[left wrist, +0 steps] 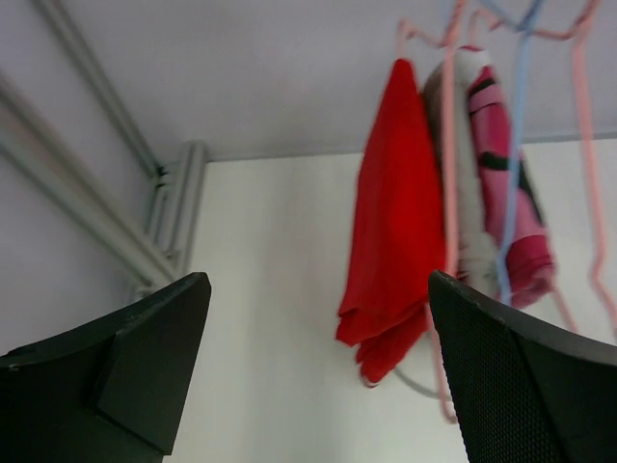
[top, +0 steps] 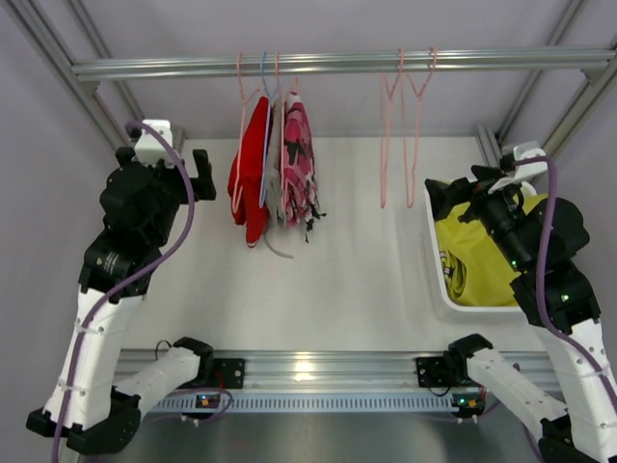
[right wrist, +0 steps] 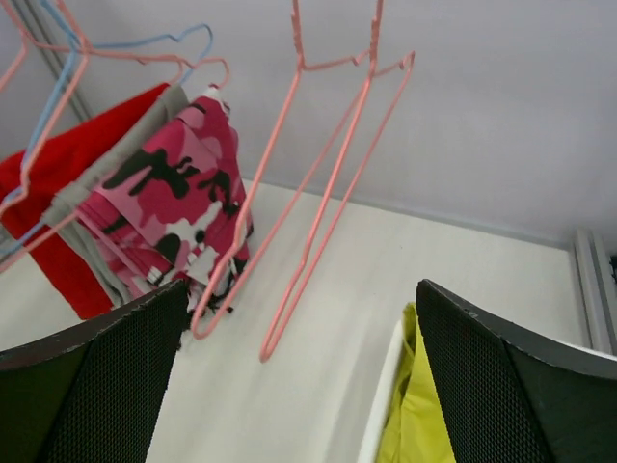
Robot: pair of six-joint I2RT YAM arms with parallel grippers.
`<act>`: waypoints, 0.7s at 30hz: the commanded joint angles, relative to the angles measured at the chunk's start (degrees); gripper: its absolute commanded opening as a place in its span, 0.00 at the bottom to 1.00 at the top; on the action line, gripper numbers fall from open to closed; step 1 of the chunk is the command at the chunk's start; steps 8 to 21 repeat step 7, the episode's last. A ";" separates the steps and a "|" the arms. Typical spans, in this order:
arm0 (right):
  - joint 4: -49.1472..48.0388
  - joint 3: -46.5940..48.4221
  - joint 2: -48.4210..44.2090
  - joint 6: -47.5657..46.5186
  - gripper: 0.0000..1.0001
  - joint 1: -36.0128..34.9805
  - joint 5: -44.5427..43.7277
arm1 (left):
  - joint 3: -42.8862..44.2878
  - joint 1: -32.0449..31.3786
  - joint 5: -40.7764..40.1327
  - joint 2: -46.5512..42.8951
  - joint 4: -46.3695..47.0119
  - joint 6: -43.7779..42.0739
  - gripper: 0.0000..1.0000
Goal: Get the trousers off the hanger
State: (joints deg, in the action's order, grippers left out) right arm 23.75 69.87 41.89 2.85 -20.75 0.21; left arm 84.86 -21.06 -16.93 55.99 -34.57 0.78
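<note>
The bright yellow trousers (top: 479, 258) lie bunched in a white bin (top: 434, 253) at the right, and a duller yellow-green fold (top: 536, 204) shows behind my right arm. The bin's yellow cloth also shows in the right wrist view (right wrist: 416, 415). Two empty pink hangers (top: 403, 135) hang on the rail (top: 337, 65); they also show in the right wrist view (right wrist: 318, 203). My right gripper (top: 461, 188) is open and empty above the bin's far end (right wrist: 301, 285). My left gripper (top: 166, 162) is open and empty at the far left, left of the hanging clothes (left wrist: 316, 282).
A red garment (top: 253, 174), a grey one (top: 273, 183) and a pink camouflage one (top: 297, 164) hang on hangers left of centre. They also show in the left wrist view (left wrist: 395, 212). Frame posts stand at the back corners (top: 82, 96).
</note>
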 commanded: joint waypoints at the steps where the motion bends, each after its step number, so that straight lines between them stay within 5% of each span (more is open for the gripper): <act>1: 1.39 -1.04 -1.46 -3.29 0.99 2.73 -0.56 | -3.82 4.17 -6.19 -4.12 -0.41 -4.81 0.99; 21: 0.95 -2.36 -2.78 -3.20 0.99 6.78 1.81 | -5.23 7.35 -4.96 -7.38 -0.50 -5.08 0.99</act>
